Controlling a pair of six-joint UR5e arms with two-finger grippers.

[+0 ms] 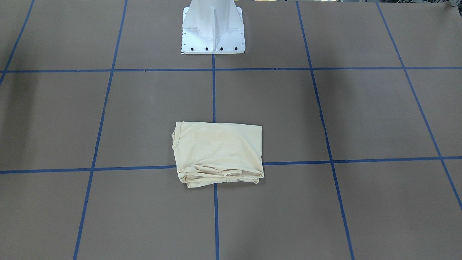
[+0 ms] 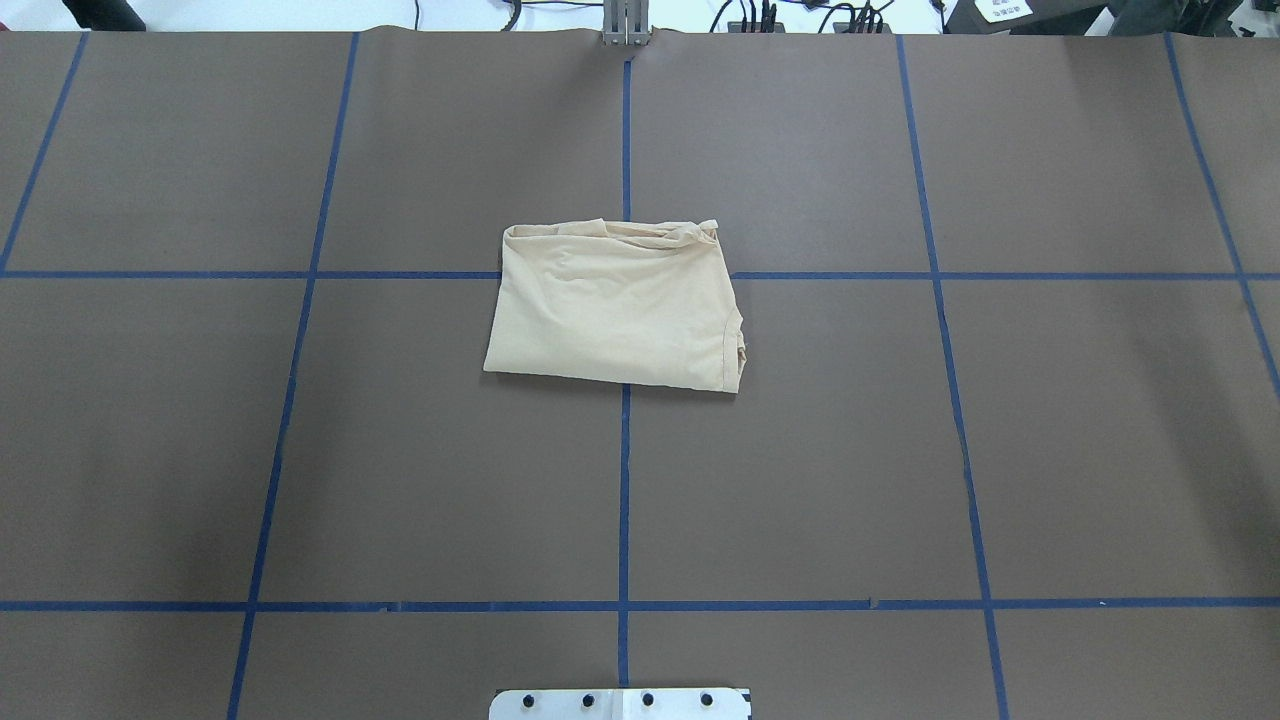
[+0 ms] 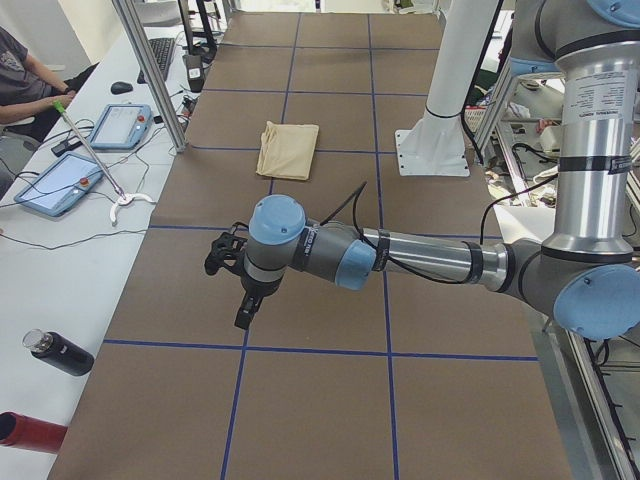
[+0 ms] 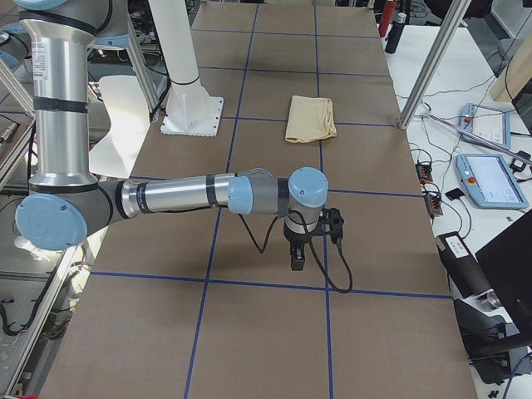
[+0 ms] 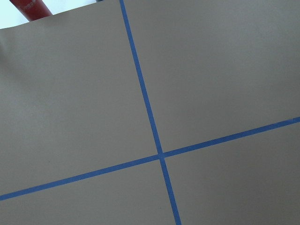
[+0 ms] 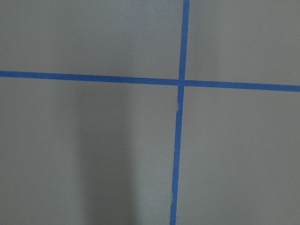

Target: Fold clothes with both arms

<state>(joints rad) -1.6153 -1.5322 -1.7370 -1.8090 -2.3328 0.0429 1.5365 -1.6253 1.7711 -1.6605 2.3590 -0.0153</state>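
The cream-yellow T-shirt (image 1: 218, 155) lies folded into a rough rectangle at the middle of the brown table (image 2: 400, 450), with its graphic hidden inside. It also shows in the overhead view (image 2: 615, 305) and both side views (image 3: 288, 150) (image 4: 310, 119). My left gripper (image 3: 244, 316) hangs over the table far from the shirt, toward the table's left end. My right gripper (image 4: 297, 262) hangs likewise toward the right end. Both show only in the side views, so I cannot tell whether they are open or shut. The wrist views show bare table with blue tape lines, and the left one also part of a red cylinder.
The white pedestal base (image 1: 213, 32) stands behind the shirt. Beside the table's long edge opposite the pedestal are control tablets (image 3: 62, 183) (image 4: 492, 179), a black bottle (image 3: 60, 352), a red cylinder (image 5: 28, 7), metal frame posts (image 3: 150, 70) and a seated operator (image 3: 25, 80).
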